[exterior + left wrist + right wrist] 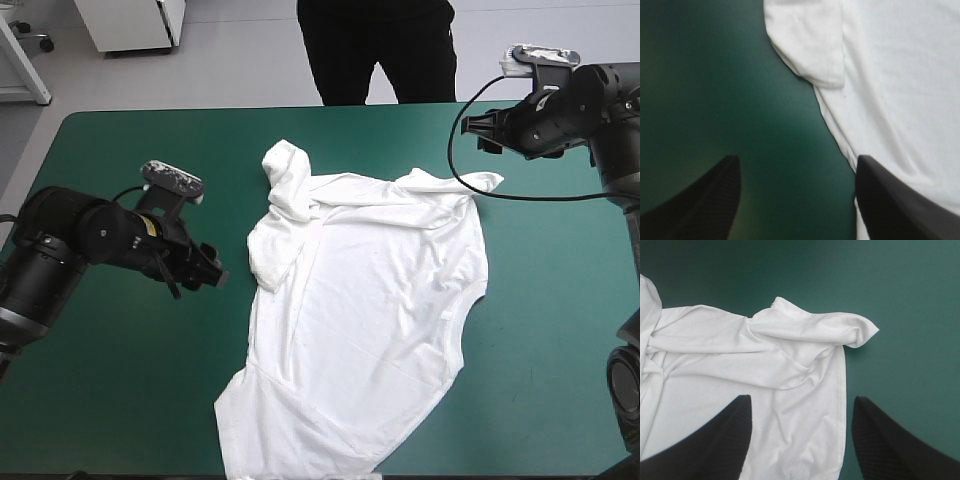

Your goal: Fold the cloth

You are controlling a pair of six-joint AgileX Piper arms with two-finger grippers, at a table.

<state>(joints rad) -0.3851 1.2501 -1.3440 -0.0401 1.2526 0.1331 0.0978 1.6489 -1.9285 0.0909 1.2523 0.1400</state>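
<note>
White T-shirt [370, 300], flat and rumpled — left hand [215, 277] wide beside its edge, right hand [480, 135] wide above its far corner.

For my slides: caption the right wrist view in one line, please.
Open right gripper over the white T-shirt, a bunched sleeve just ahead, on the teal-green cover.

A bench [110, 400] under a smooth teal-green cover [560, 300] fills most of the high view. Its far edge runs straight near the top, rounding at the far left corner. A few faint scuff lines show close up.
</note>
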